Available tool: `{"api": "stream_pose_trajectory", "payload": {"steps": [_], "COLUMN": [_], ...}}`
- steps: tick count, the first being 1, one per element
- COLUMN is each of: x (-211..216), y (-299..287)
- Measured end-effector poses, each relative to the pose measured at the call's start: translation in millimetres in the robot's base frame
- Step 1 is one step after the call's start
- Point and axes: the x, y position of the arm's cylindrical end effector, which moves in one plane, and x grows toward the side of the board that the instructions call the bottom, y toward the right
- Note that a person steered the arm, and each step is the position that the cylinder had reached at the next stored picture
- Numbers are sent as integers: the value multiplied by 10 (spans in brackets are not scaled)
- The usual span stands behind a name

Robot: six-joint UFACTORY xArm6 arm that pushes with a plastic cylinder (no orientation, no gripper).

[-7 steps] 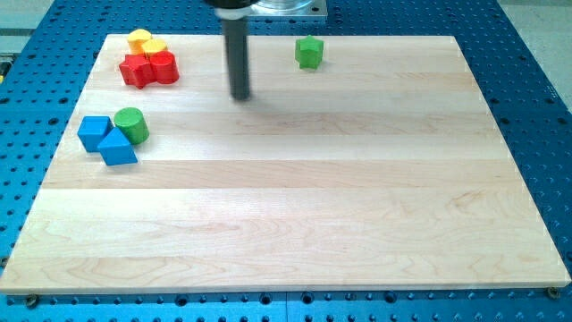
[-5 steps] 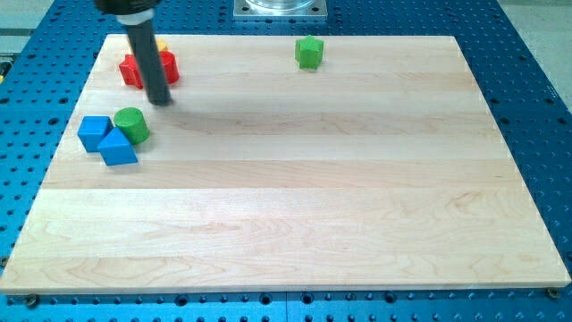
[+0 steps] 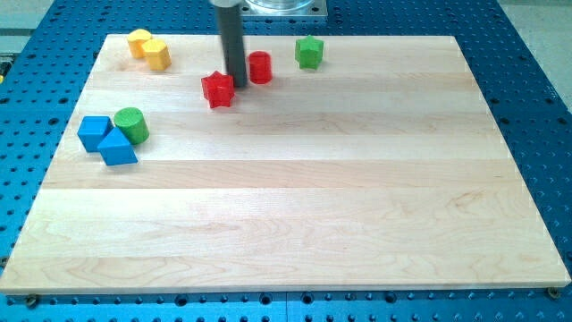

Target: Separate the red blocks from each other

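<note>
Two red blocks lie near the top middle of the wooden board (image 3: 286,224). A red star-shaped block (image 3: 217,89) is on the left and a red cylinder (image 3: 259,68) on the right, with a gap between them. My dark rod comes down between the two, and my tip (image 3: 238,85) rests on the board just right of the star block, below and left of the cylinder.
Two yellow blocks (image 3: 148,48) sit at the top left. A green block (image 3: 309,52) lies right of the red cylinder. A green cylinder (image 3: 131,124), a blue block (image 3: 93,131) and a blue triangular block (image 3: 117,148) cluster at the left edge.
My tip swept from the top left to the top middle. The two red blocks moved right with it, away from the yellow blocks, and now lie apart on either side of the rod.
</note>
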Motion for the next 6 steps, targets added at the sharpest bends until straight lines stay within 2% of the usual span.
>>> {"api": "stream_pose_trajectory", "payload": {"steps": [1, 2, 3, 5, 6], "x": [195, 184, -214, -429, -366], "y": [-176, 821, 1489, 908, 926]}}
